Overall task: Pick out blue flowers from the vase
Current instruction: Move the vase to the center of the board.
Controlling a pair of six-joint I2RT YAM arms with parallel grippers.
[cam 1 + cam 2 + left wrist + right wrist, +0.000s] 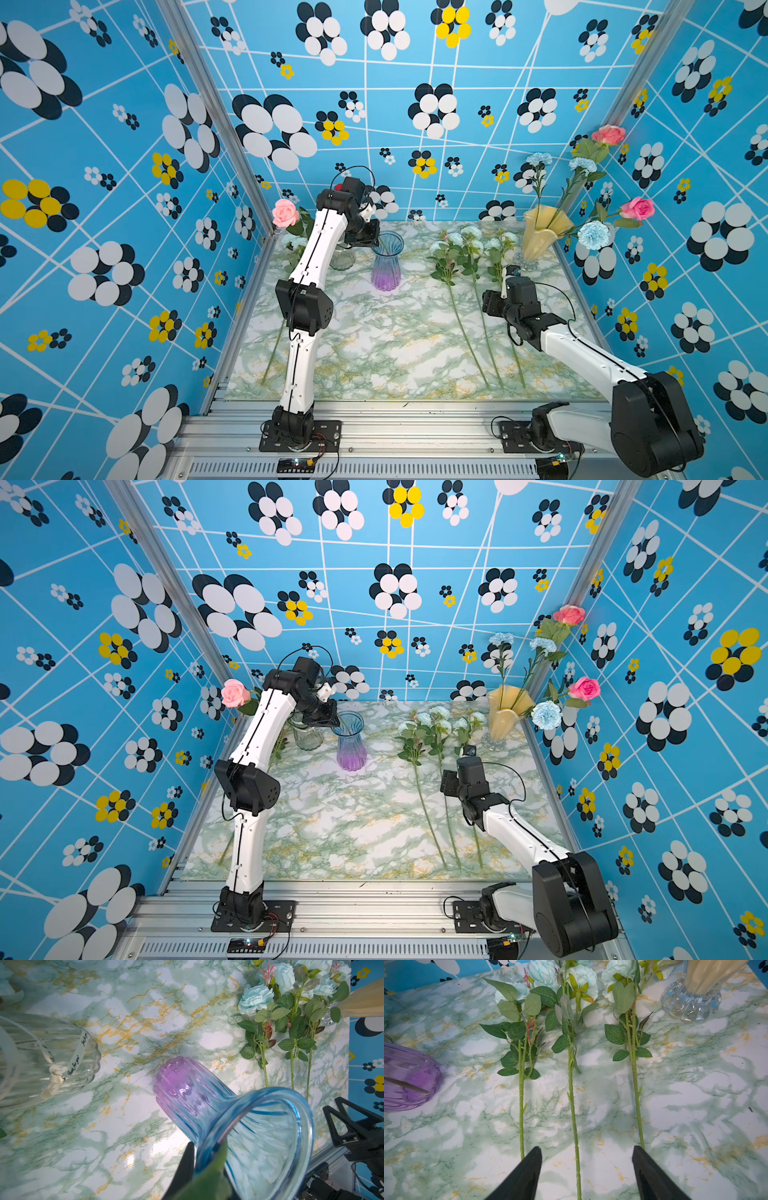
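The right gripper [587, 1147] hangs low over the table [695, 1105], its fingers [529, 1172] spread wide above the stems. Its wrist view shows three blue flowers [574, 1076] lying flat with their stems side by side. The middle stem runs under the gap between the fingers, each outer stem passes out of sight under a finger, and the blooms lie well ahead of the tips. Both top views add what that view misses: blue carnations [593, 235] stand in the yellow vase [542, 232] with pink roses [638, 208], beyond the right fingers and to their outer side.

The left gripper [371, 240] is at the rim of the blue vase [386, 266]. In the top views its fingers are too dark and small to read. The left wrist view shows one finger [184, 1165] just outside the rim and a green leaf [209, 1174] covering where the second would be, so I cannot tell whether they pinch or stand apart. Only the right wrist view shows a thin stem [406, 1085] inside this vase's purple base. A clear vase [41, 1059] stands apart, to the outer side of that finger.
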